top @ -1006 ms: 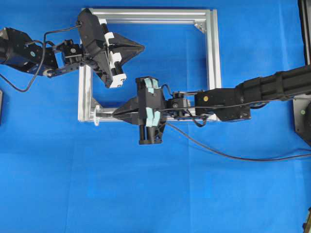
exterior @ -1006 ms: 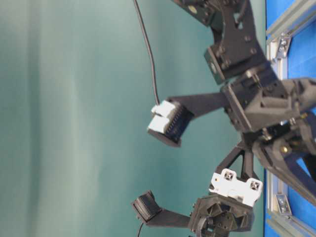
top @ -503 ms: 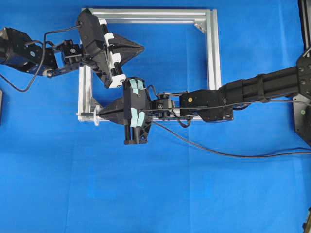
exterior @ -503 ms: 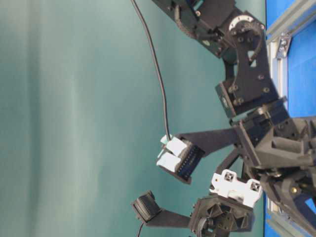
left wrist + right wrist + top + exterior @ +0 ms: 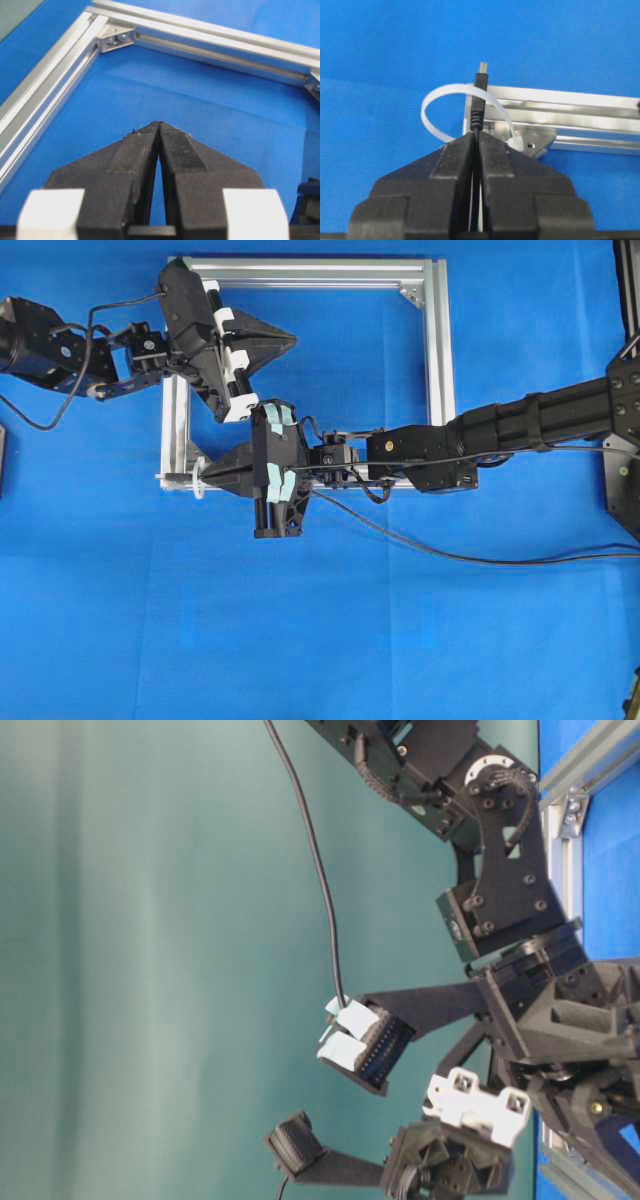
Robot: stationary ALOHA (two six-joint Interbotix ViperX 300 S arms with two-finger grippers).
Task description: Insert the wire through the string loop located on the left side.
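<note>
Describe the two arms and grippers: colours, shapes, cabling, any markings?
Both arms are black, with bare bolted brackets near the wrists. The right arm has a ribbed sleeve, the left arm a loose black cable. The grippers end in tapered black wedge fingers. Left gripper carries white blocks; right gripper has pale teal tape patches.

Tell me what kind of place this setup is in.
Most likely a robotics lab bench set up for manipulation trials. A blue cloth covers the table, a bare aluminium frame lies on it as a fixture, and two black arms work over it, the right gripper holding a wire at a string loop.
</note>
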